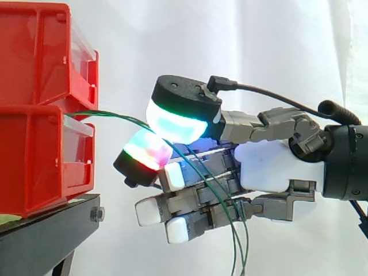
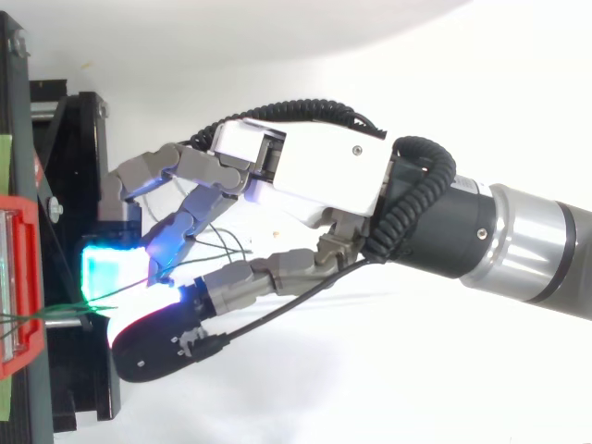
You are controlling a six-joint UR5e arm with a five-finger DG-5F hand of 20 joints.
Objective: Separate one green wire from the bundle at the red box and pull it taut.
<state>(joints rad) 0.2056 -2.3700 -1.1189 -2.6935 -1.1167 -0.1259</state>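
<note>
Pinching the green wire, fingers of the hand hold it running ahead of their tips into the red box.

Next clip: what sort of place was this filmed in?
Most likely a robotics lab test rig: a white curtain as backdrop, stacked red bins on a black stand, and a robot hand pinching a green wire that leads from the bins.
</note>
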